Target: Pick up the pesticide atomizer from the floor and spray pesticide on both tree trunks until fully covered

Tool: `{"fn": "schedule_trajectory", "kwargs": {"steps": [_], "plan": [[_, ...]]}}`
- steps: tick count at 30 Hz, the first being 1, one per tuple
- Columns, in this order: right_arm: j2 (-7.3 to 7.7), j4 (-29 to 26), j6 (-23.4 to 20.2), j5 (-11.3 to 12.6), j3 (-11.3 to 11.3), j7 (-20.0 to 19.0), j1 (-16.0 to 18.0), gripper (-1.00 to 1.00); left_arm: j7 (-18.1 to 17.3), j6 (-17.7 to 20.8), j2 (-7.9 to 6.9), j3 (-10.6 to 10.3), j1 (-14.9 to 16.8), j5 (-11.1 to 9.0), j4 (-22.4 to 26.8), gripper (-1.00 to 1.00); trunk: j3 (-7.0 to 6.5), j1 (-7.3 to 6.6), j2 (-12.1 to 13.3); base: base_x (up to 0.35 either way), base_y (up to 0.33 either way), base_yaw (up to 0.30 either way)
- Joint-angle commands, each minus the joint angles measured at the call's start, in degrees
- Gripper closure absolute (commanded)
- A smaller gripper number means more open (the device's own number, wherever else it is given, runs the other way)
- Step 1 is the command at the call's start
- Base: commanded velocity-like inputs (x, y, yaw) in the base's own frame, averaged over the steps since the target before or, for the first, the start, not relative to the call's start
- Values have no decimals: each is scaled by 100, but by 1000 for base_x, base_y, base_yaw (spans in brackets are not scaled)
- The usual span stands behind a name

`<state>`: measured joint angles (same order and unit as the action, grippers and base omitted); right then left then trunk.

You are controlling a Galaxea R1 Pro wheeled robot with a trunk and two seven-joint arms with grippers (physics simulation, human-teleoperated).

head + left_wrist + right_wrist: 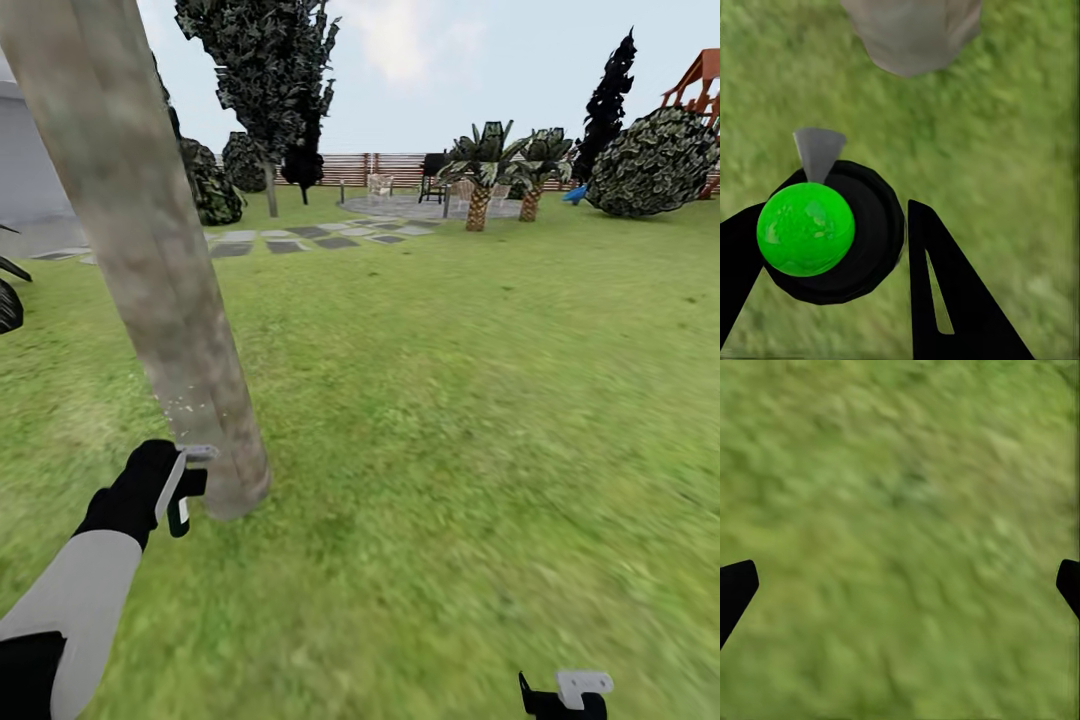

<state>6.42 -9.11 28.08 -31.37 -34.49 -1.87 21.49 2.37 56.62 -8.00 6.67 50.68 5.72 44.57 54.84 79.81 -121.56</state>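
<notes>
nearby: tree trunk (150,260) just beside left gripper (175,490), whitish specks low on bark
left gripper: clamped on pesticide atomizer (182,500) (grey head trunkward)
right gripper (565,700): fingers apart over grass (480,420)
beyond: stone patio (400,208), palms (500,170), fence (370,165)

Matt mottled bark on the tree trunk (150,250); glossy green atomizer (806,229); blurry grass floor (480,420).

The left arm (75,610) has a smooth light-grey forearm shell that turns black at the wrist and again lower down near the elbow, pretty chunky and rounded. Left gripper (175,490) is matte black with a pale grey-white pad along one of its fingers (945,300), which look like flat black wedges with a slim slot cut in. Right gripper (565,695) is the same deal: black body, whitish pad on top.
</notes>
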Motion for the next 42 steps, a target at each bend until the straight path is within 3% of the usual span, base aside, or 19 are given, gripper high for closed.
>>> {"fn": "schedule_trajectory", "kwargs": {"steps": [1,11,29,42], "plan": [[0,6,22,-35,-49,-18,4,-100,-27,24,3,10,-2,58,6,100,5,1,-2,151,-263,196],[0,6,22,-35,-49,-22,7,-100,-26,24,11,-2,-32,56,19,100,5,1,-2,71,-267,252],[0,6,22,-35,-49,-23,4,-100,0,20,23,1,-43,64,19,100,5,1,-2,0,-273,18],[0,6,22,-35,-49,-23,4,-100,34,0,-11,12,-446,83,-39,100,5,1,-2,144,-239,243]]}}
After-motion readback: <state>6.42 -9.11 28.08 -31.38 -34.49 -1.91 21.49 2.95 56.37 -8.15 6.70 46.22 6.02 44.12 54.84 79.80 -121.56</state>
